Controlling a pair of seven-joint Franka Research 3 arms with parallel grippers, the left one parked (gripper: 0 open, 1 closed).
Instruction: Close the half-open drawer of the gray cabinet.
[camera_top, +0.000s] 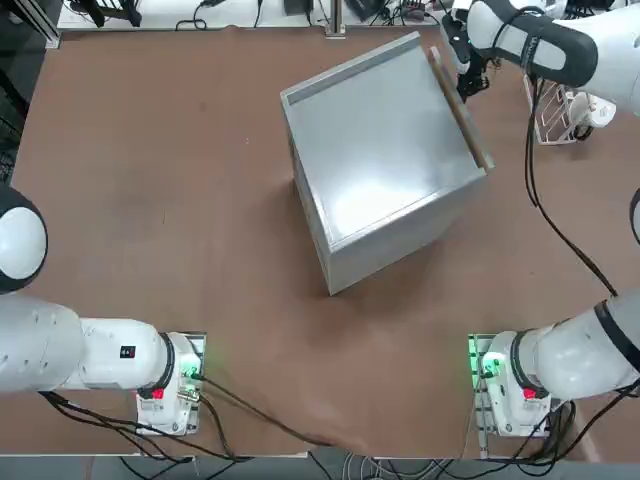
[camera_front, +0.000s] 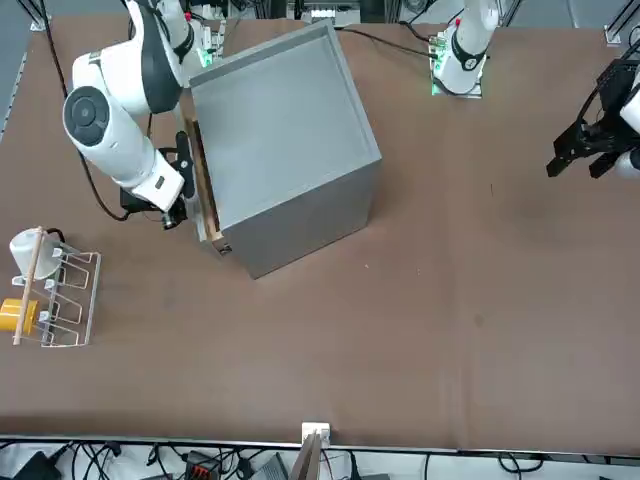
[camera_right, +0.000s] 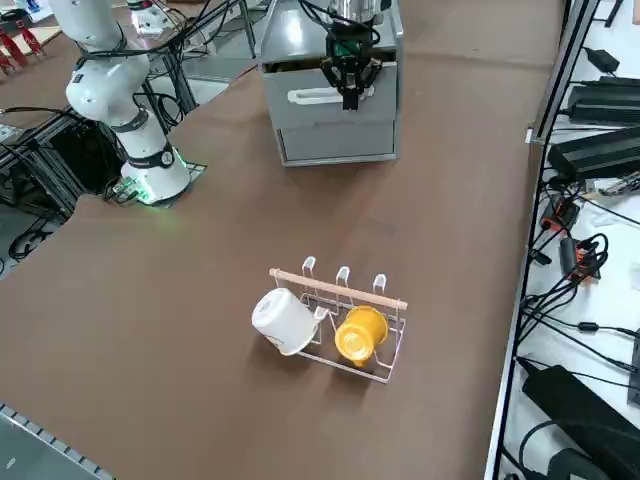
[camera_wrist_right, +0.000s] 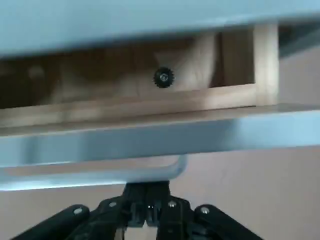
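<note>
The gray cabinet (camera_top: 385, 165) stands turned at an angle on the brown table. Its tan wooden drawer (camera_top: 462, 108) sticks out a little on the side facing my right arm. In the right wrist view the drawer's (camera_wrist_right: 150, 107) wooden inside shows in a narrow gap above its gray front panel, with a pale handle (camera_wrist_right: 100, 172) below. My right gripper (camera_right: 350, 98) is shut with nothing in it. Its joined fingertips sit at the drawer front (camera_right: 335, 100), beside the white handle (camera_right: 315, 97). The front view shows the gripper (camera_front: 188, 190) right against the drawer's edge (camera_front: 205, 195).
A white wire rack (camera_right: 385, 345) holding a white cup (camera_right: 285, 320) and a yellow cup (camera_right: 360, 333) stands on the table beyond the drawer side of the cabinet. Cables and power bricks (camera_right: 600, 150) lie off the table's edge.
</note>
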